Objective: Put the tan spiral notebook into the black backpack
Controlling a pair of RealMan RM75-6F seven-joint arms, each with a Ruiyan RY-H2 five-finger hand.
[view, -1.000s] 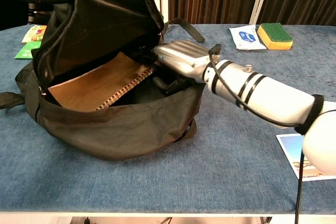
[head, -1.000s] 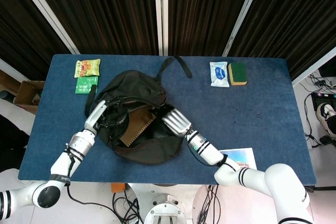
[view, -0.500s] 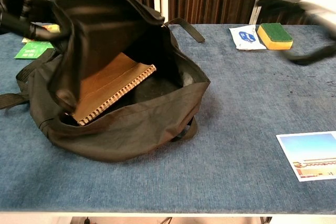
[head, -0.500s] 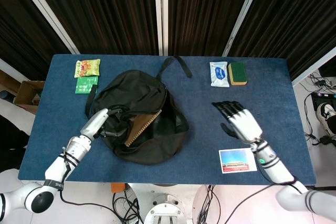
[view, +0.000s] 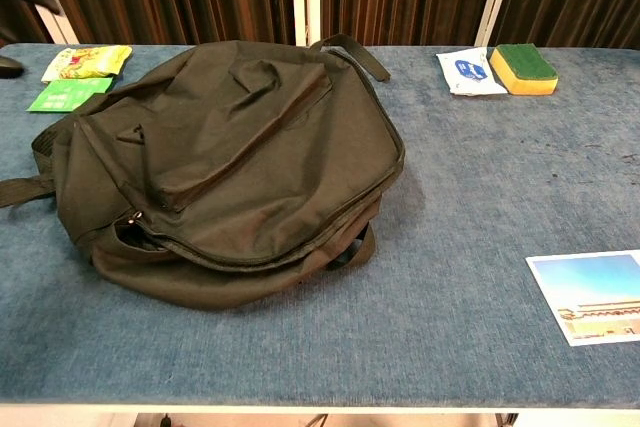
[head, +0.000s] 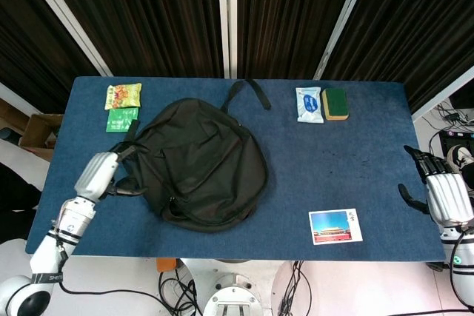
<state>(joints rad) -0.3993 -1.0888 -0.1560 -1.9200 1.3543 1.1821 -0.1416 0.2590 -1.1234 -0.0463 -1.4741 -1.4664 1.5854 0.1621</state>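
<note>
Black backpack (head: 200,160) lying flat at the left middle of the blue table (head: 355,160), flap down over the opening, only a narrow gap showing along the near left edge in the chest view. Tan spiral notebook nowhere visible. Left hand (head: 96,175) at the bag's left side, beside a strap; touching or holding it, cannot tell, fingers hidden. Right hand (head: 444,194) out at the table's right edge, dark fingers (head: 415,157) spread apart, holding nothing. Postcard (head: 335,226) near right, sponge (head: 335,103) and wipes packet (head: 308,103) far right, snack packets (head: 122,96) far left
</note>
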